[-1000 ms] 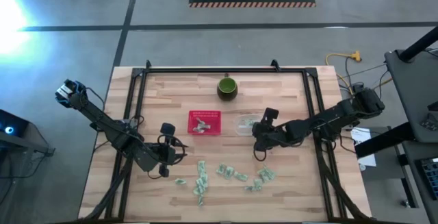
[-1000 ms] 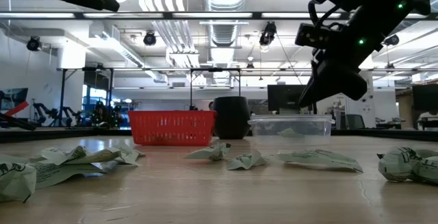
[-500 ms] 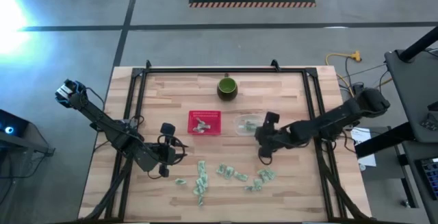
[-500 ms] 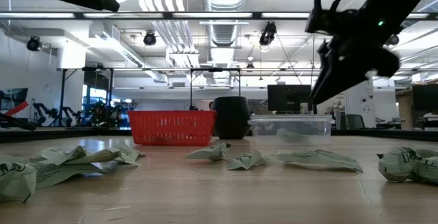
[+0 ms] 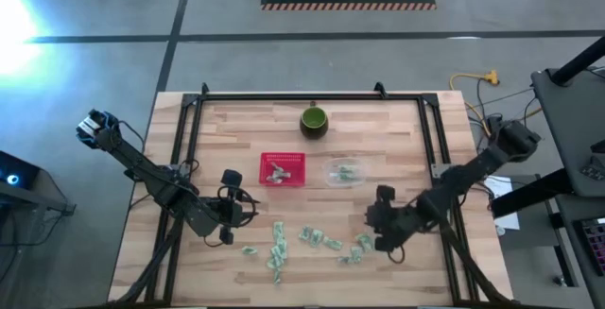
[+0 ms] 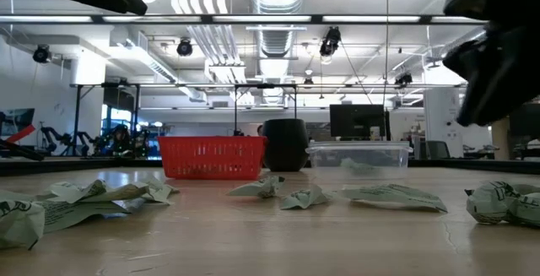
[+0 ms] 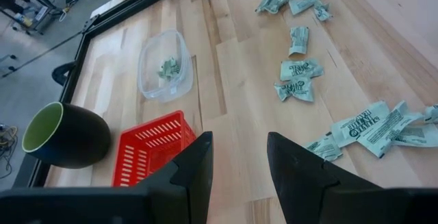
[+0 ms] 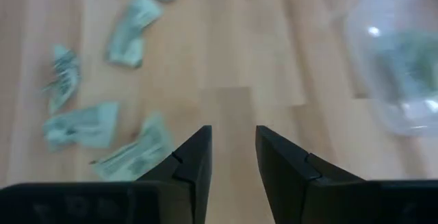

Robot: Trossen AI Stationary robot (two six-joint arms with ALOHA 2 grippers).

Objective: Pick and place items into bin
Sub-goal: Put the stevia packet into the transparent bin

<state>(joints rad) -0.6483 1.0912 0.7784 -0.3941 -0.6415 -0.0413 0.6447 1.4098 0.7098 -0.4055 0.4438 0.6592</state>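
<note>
Fingers on our left gripper point(image 7: 238, 159) are standing apart, empty, waiting by the table's left edge. Moving right, the red basket point(image 5: 283, 168) and clear tub point(image 5: 344, 172) are each holding pieces already. Our right gripper point(image 8: 233, 152) has left the tub, jaws parted and empty, and is now hovering beside the scattered items point(image 5: 326, 243), so another pick seems next.

Cup point(image 5: 314, 120) behind basket point(image 5: 283, 169); tub point(image 5: 345, 173) right of it; items point(image 5: 312, 241) scattered in front.

Small crumpled pale green-and-white wrapped packets point(image 5: 321, 242) lie scattered along the counter's near edge; a few sit inside the clear plastic tub point(image 5: 332, 178); others in the red mesh basket point(image 5: 296, 169).
</note>
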